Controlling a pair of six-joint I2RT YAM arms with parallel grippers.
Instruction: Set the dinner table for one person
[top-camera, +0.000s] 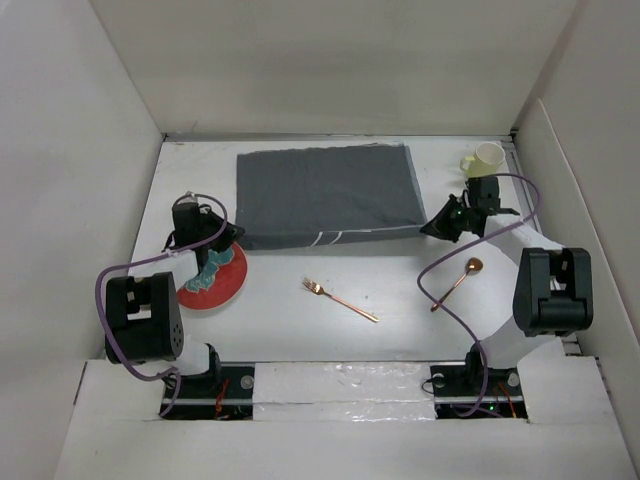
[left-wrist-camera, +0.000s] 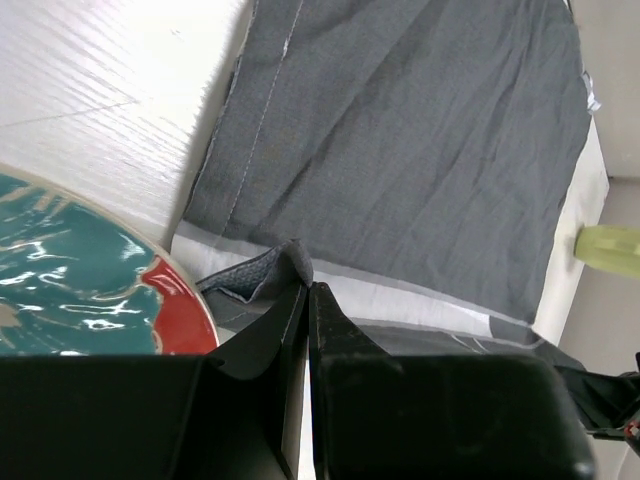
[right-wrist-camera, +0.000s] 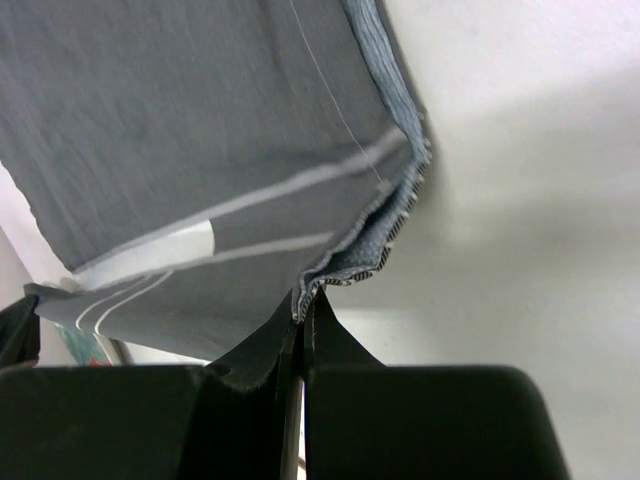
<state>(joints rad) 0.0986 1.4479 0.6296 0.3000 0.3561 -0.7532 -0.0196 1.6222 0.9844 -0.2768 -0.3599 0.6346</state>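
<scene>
A dark grey placemat (top-camera: 325, 192) with white stripes lies at the back of the white dinner table (top-camera: 400, 290). My left gripper (top-camera: 226, 236) is shut on the placemat's near left corner (left-wrist-camera: 285, 262), lifted a little. My right gripper (top-camera: 432, 228) is shut on its near right corner (right-wrist-camera: 345, 272). A red plate (top-camera: 214, 277) with a teal centre lies under the left arm and shows in the left wrist view (left-wrist-camera: 90, 280). A copper fork (top-camera: 340, 299) lies in the middle front. A copper spoon (top-camera: 460, 279) lies at the right. A pale yellow cup (top-camera: 484, 159) stands at the back right.
White walls enclose the table on the left, back and right. The right arm's cable (top-camera: 440, 300) loops over the table near the spoon. The cup also shows in the left wrist view (left-wrist-camera: 610, 248) beyond the placemat's far edge.
</scene>
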